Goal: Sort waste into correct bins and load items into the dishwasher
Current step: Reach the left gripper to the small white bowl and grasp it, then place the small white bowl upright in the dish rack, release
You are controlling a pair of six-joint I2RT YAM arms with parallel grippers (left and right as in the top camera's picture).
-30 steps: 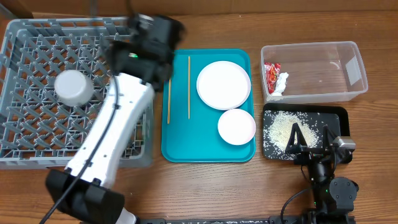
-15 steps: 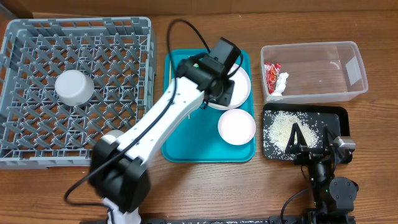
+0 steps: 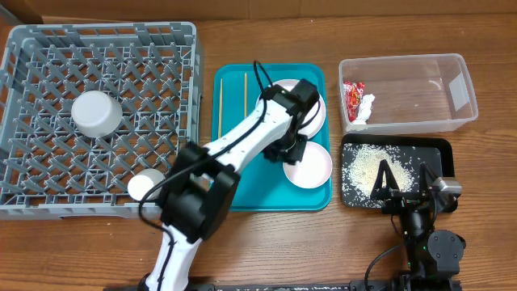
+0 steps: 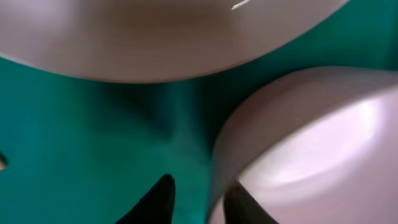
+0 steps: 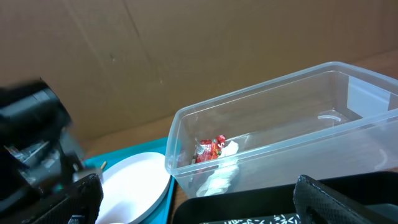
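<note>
A teal tray holds a white plate, a small white bowl and two wooden chopsticks. My left gripper is low over the tray at the bowl's left rim. In the left wrist view the gripper is open and straddles the bowl's rim, one fingertip over the tray, the other inside the bowl. The plate fills the top of that view. My right gripper is open and empty over the black tray; it also shows in the right wrist view.
A grey dish rack at the left holds an upturned white cup. A clear plastic bin at the right holds a red wrapper and a white tissue. A black tray with spilled rice lies below it.
My left arm has swung from over the dish rack to the right across the teal tray and come down at the small bowl's rim. The right arm has not moved.
</note>
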